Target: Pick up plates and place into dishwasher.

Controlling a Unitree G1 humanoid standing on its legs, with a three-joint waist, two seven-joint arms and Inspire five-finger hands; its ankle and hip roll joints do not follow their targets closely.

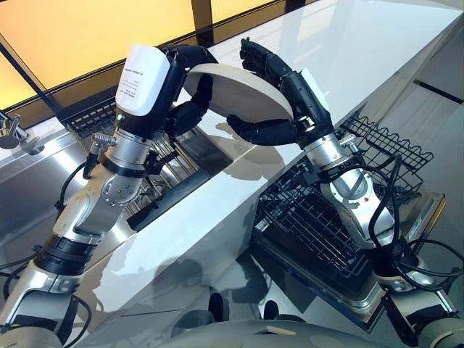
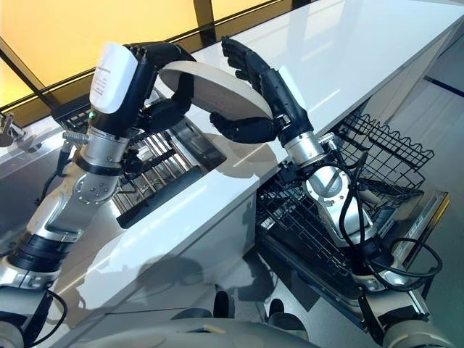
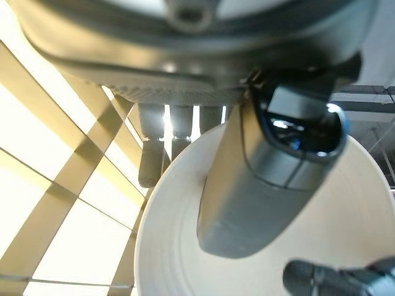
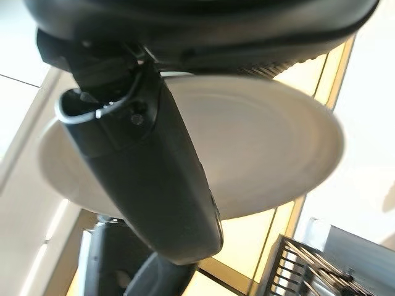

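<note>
- Nearest on the right, below the tabletop [image 1: 239, 210] edge, the dishwasher rack [image 1: 319, 217] stands pulled out and looks empty of plates.
- I'd call this the carrying step: the plate is lifted and next needs lowering rightward and nearer, edge-on into the rack.
- Farther off, above the tabletop, the cream plate [image 1: 235, 90] hangs tilted between both hands.
- The right hand [image 1: 279, 101] is still open at its right rim, thumb under; the left hand [image 1: 185, 87] grips the left rim.

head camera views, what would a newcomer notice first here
A white plate held up above the glossy white counter, gripped by the left hand, with the right hand open at its rim. Below the right arm, the open dishwasher's wire rack stands pulled out.
</note>
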